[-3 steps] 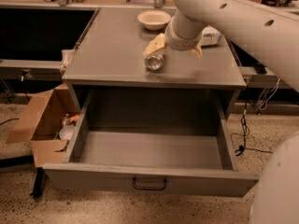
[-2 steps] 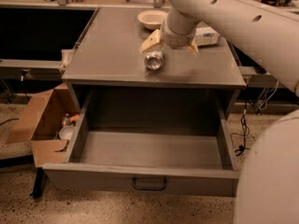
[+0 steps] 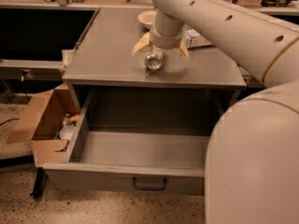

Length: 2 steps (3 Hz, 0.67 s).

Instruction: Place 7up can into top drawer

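The 7up can lies on its side on the grey cabinet top, one shiny round end facing me. My gripper points down over it, open, with one tan finger to the can's left and the other to its right, so it straddles the can. The top drawer is pulled wide open below the cabinet top. Its inside shows nothing in it, and its black wire handle sits at the front centre. My arm hides the drawer's right end.
A white bowl stands at the back of the cabinet top. A pale packet lies behind my wrist. An open cardboard box with bits inside sits on the floor left of the drawer. A light wooden bench stands behind.
The gripper has shifted from beside the can to straddling it. My arm has moved closer to the camera and now fills the right side. The can has not moved.
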Tool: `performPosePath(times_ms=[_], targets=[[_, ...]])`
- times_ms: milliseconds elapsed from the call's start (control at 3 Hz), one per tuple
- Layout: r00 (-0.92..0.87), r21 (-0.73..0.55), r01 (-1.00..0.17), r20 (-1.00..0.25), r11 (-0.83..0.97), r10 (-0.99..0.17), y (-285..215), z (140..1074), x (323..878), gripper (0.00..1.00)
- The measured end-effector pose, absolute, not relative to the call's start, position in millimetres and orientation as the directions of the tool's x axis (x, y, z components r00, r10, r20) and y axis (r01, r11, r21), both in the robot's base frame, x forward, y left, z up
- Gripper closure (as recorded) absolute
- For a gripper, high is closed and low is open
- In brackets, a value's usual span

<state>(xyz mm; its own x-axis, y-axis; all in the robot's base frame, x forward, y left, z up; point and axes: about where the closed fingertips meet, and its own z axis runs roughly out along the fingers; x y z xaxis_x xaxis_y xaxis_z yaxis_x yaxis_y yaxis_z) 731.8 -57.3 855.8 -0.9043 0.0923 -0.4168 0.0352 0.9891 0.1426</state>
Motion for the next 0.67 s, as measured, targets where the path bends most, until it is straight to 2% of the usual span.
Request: performPosePath(times_ms=[333, 667], targets=[[-0.924, 0.138, 0.040, -0.371, 0.990, 0.089, -47.8, 838.9, 732.6, 0.01], [-0.925, 0.139, 0.033, -0.372, 0.990, 0.083, -44.3, 838.8, 731.1, 0.27]])
